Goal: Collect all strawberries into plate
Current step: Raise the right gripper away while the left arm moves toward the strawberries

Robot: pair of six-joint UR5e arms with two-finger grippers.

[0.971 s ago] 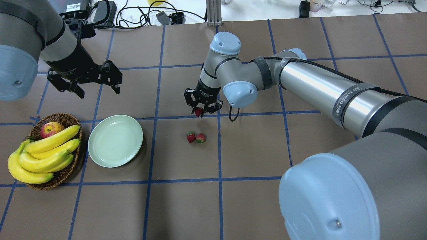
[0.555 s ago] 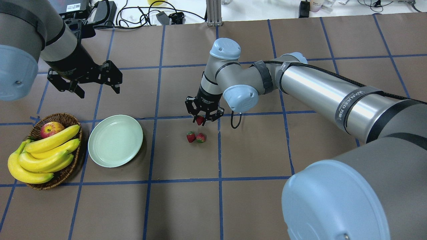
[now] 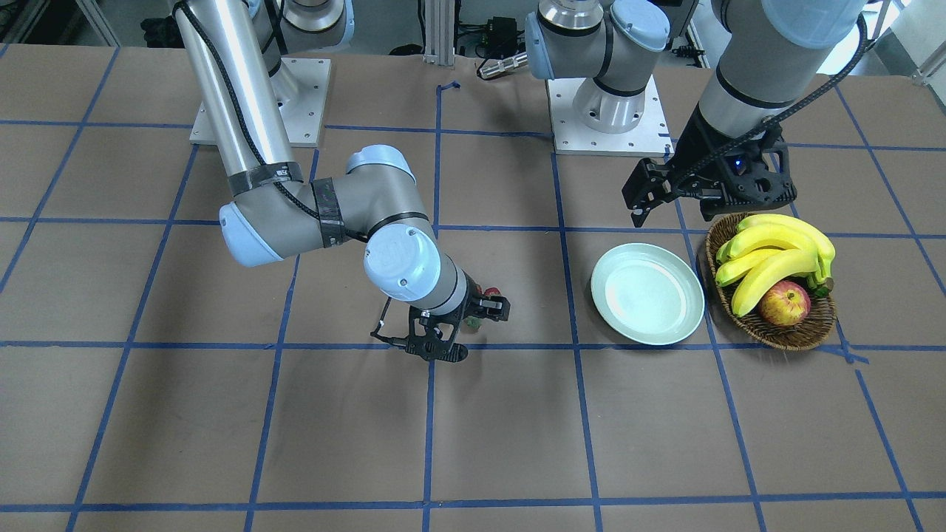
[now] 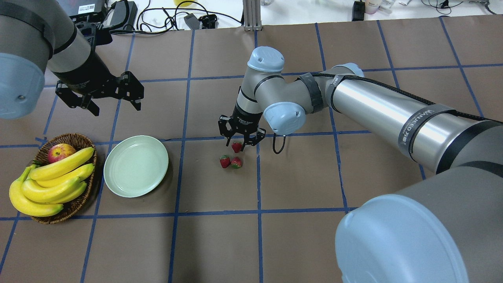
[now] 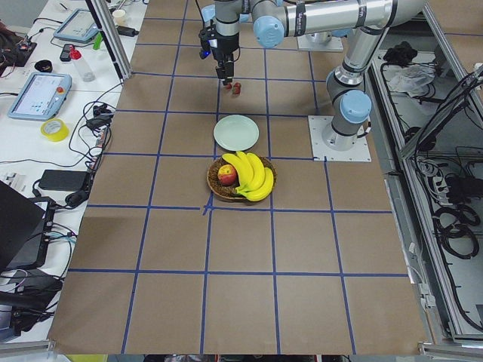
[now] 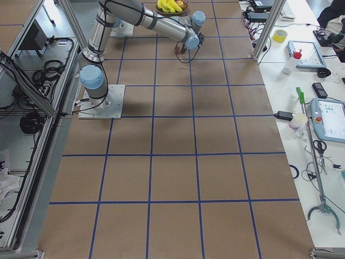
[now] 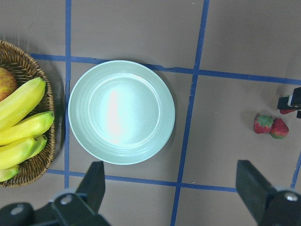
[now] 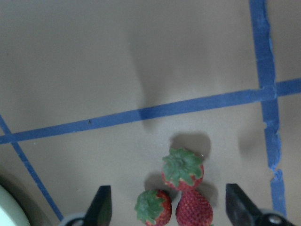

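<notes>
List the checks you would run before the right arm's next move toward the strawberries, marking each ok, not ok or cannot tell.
1. Right gripper jaws open: ok.
2. All three strawberries on the table, in view: ok.
3. Only one berry between the jaws: cannot tell; they sit clustered.
4. Plate empty: ok.
5. Left gripper clear of the plate, jaws open: ok.

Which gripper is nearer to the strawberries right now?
Right. The right gripper is open just above the strawberries; the left gripper hovers far off, past the plate, near the basket.
</notes>
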